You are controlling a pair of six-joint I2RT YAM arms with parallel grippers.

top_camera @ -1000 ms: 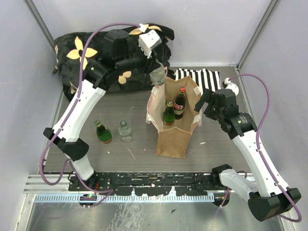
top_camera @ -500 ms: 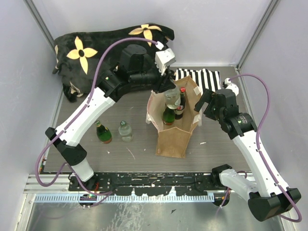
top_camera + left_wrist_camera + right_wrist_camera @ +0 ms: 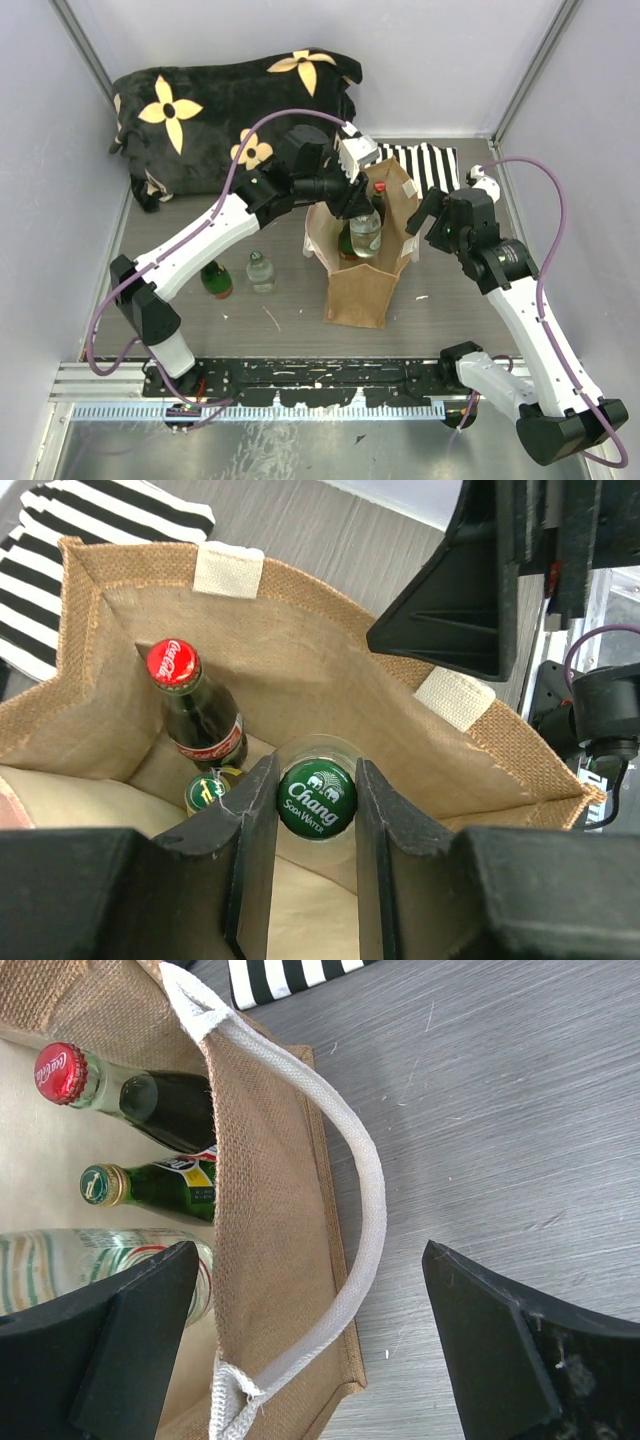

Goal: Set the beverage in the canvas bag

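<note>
Since a second ago the left arm has come down over the canvas bag [image 3: 358, 290], and the clear soda water bottle [image 3: 365, 232] it carries now sits low inside the bag's open mouth

Top view: the bag is a tall, coarse tan weave with a cream rim, standing upright mid-surface. The left fingers [image 3: 362, 205] grip the clear glass bottle by its top. The right fingers [image 3: 413, 232] are at the bag's right edge. Behind lie a black-and-white striped cloth [image 3: 425, 162] and a soft black blanket with tan flowers [image 3: 200, 120]. Left of the bag, a green bottle [image 3: 215, 280] and a small clear bottle [image 3: 260, 272] stand apart on the grey wood-grain surface.

Left wrist view: two flat black fingers are closed narrowly on either side of the bottle's round green cap, pressing its neck. Beside it in the bag stand a dark cola bottle with a red cap [image 3: 172, 665] and a green bottle with a green cap [image 3: 207, 792].

Right wrist view: the fingers are spread wide and hold nothing; they straddle the bag's woven side wall and its cream webbing handle [image 3: 365, 1190], and contact cannot be told
</note>
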